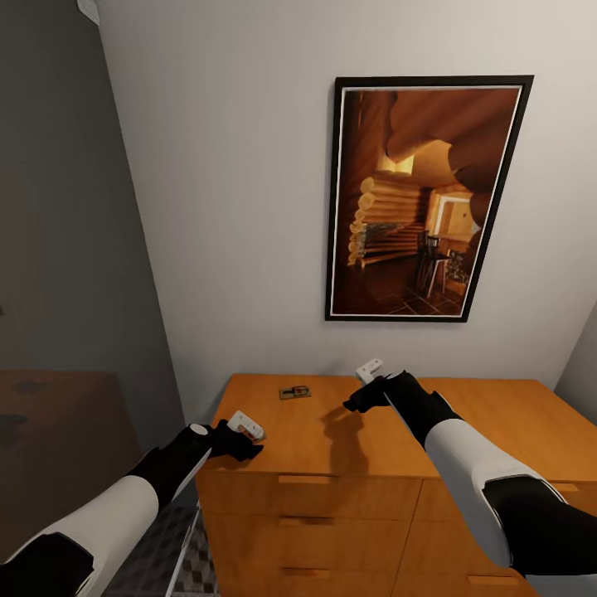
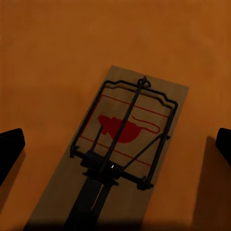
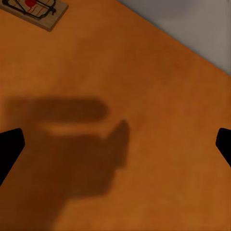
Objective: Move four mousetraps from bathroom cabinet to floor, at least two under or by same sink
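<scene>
We judge the task barely begun: none of the mousetraps is on the bathroom floor (image 1: 195,572), whose patterned tiles show low at the near left. Our left tool (image 1: 240,441), its fingers apart, hovers over the near left corner of the cabinet (image 1: 348,431) top, straddling one mousetrap (image 2: 115,149) without touching it, while our right tool (image 1: 356,404) hangs above the middle of that top, fingers also apart and empty. A second mousetrap (image 1: 294,391) lies toward the far edge between the arms; the drawers look closed, their contents hidden, so we cannot place the other two.
</scene>
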### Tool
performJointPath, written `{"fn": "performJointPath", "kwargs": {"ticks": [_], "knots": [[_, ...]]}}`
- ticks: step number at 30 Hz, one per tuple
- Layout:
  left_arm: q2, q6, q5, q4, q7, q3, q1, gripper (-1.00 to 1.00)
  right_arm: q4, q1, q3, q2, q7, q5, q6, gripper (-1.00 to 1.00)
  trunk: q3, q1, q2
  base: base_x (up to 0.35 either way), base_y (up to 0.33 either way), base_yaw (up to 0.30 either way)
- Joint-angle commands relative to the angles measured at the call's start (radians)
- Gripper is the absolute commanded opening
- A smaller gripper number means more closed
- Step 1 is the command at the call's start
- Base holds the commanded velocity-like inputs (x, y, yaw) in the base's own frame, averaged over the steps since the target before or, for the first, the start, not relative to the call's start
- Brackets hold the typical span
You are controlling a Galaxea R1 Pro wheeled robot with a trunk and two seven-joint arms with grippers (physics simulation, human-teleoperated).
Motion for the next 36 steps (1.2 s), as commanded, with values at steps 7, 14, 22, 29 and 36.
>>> {"fn": "performJointPath", "kwargs": {"ticks": [7, 14, 22, 29, 36], "knots": [[0.001, 0.005, -0.012, 0.003, -0.003, -0.007, 0.0, -1.0, -0.002, -0.001, 0.001, 0.0, 0.006, 0.011, 0.004, 1.0, -0.002, 0.0, -0.001, 0.0, 0.0, 0.0], [0.0, 0.005, -0.012, 0.003, -0.002, -0.007, 0.0, -1.0, -0.002, -0.001, 0.001, 0.0, 0.006, 0.011, 0.003, 1.0, -0.002, 0.0, -0.001, 0.0, 0.0, 0.0], [0.001, 0.005, -0.012, 0.003, -0.002, -0.007, 0.0, -1.0, -0.002, -0.001, 0.001, 0.0, 0.007, 0.011, 0.003, 1.0, -0.002, 0.0, -0.001, 0.0, 0.0, 0.0], [0.001, 0.005, -0.013, 0.003, -0.002, -0.006, 0.0, -1.0, -0.002, -0.001, 0.001, 0.0, 0.006, 0.011, 0.004, 1.0, -0.002, 0.0, -0.001, 0.0, 0.0, 0.0], [0.001, 0.005, -0.015, 0.003, 0.0, -0.006, 0.0, -1.0, -0.002, -0.001, 0.001, 0.0, 0.006, 0.011, 0.004, 1.0, -0.002, 0.0, -0.001, 0.0, 0.0, 0.0]]}}
